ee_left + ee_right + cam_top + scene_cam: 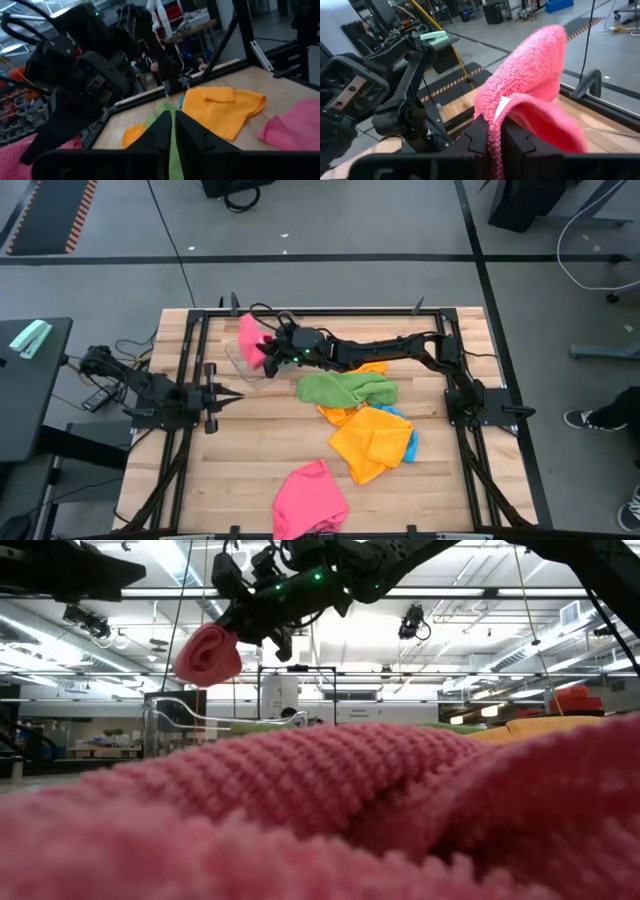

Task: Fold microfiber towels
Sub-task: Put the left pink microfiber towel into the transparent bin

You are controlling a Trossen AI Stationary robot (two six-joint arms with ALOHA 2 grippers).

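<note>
My right gripper (268,348) reaches from the table's right side to the far left and is shut on a folded pink towel (250,338), held in the air above a clear tub. Loose on the wood lie a green towel (345,388), orange towels (370,440), a blue one (407,442) partly under them, and a second pink towel (310,498) at the near edge. My left gripper (232,397) waits at the table's left side, pointing level toward the pile, shut with nothing between its fingers. My right gripper pinches the pink towel between its two fingers at a folded-over part (495,127) beside its white label (501,107), several layers together. The fingers lie about level, coming from the table's right. The towel is lifted clear, bunched and drooping just past the fingertips (208,655).
A clear plastic tub (240,366) stands on the table under the held towel. Black frame rails (190,370) run along the table's left and right sides. Bare wood (260,440) lies between the left gripper and the pile. The near pink towel fills the low view.
</note>
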